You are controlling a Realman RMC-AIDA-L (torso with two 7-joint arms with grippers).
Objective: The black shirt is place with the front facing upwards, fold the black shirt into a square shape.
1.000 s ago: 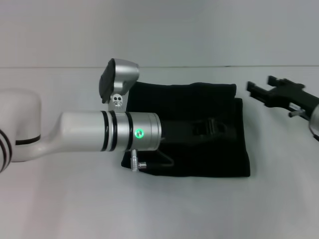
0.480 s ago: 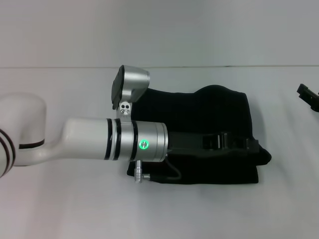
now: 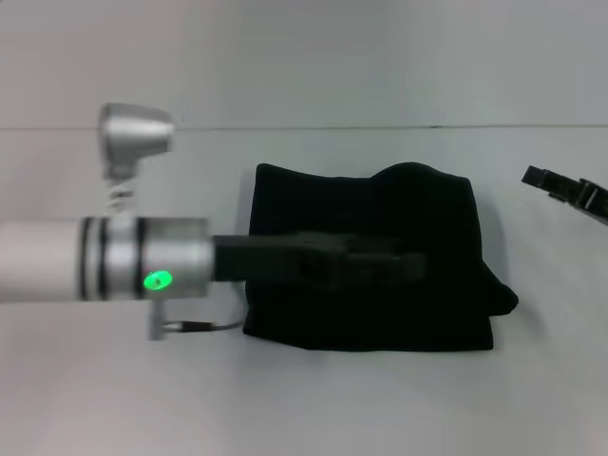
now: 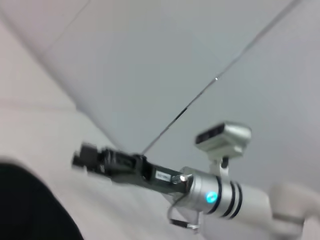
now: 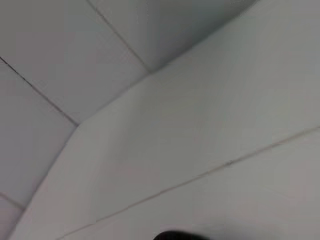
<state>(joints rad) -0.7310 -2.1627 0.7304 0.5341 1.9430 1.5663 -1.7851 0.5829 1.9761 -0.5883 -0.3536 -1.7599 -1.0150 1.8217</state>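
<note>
The black shirt [image 3: 380,199] lies folded into a rough square in the middle of the white table [image 3: 304,408], with a small bulge at its right edge. No lettering or label shows. My left gripper [image 3: 413,271] reaches in from the left and is held well up over the middle of the shirt, black against black. My right gripper [image 3: 570,190] is off to the right of the shirt, apart from it, and also shows in the left wrist view [image 4: 85,159]. A corner of the shirt shows in the left wrist view [image 4: 30,210].
The table's far edge meets a pale wall [image 3: 304,57] behind the shirt. Bare table surrounds the shirt on all sides. The right wrist view shows mostly table [image 5: 225,100] and wall.
My left arm has drawn back to the left and its wrist has turned. The shirt was pushed right and bulged at its right edge. My right gripper moved further right.
</note>
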